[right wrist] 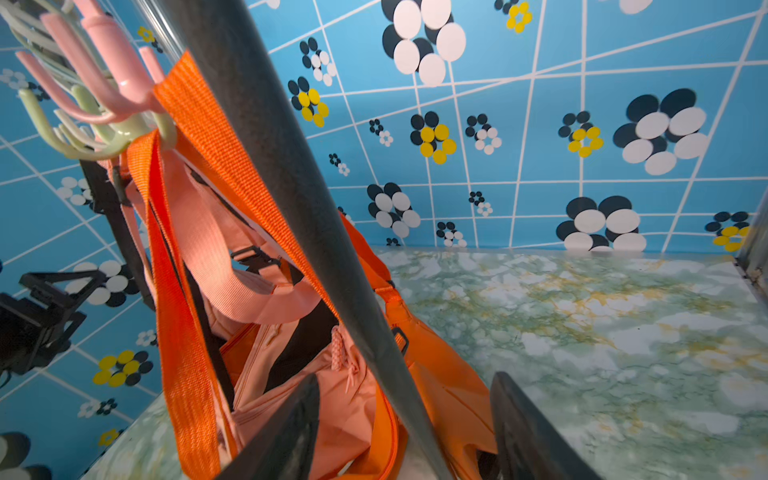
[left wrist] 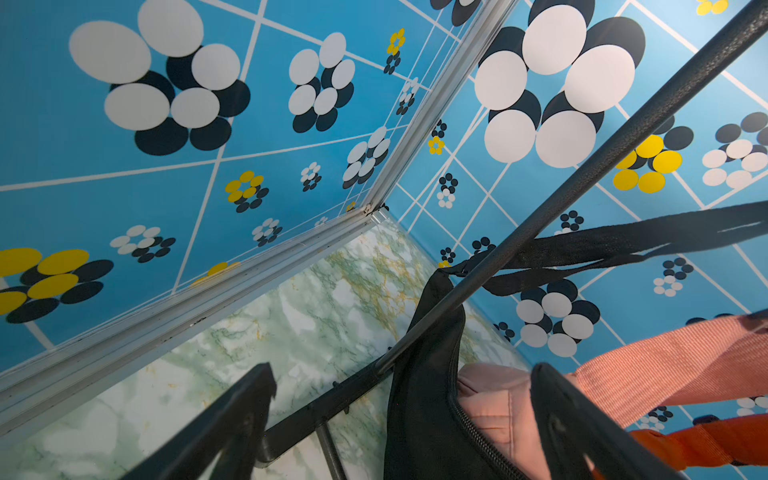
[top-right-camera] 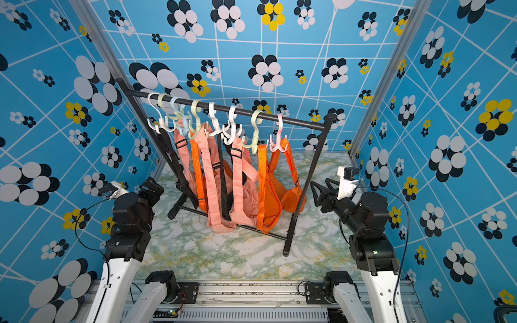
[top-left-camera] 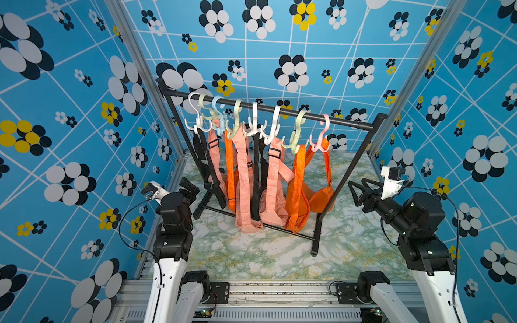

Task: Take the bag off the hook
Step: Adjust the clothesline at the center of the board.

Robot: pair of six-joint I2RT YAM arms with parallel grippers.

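One black bag [left wrist: 419,395], partly cut off

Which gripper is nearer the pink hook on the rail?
Right. The right gripper sits low beside the rack upright at that end, below the pink hook, jaws apart. The left gripper is at the rack's opposite end, by the black bag.

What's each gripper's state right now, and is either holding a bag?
Left gripper: open, holding nothing.
Right gripper: open, holding nothing.
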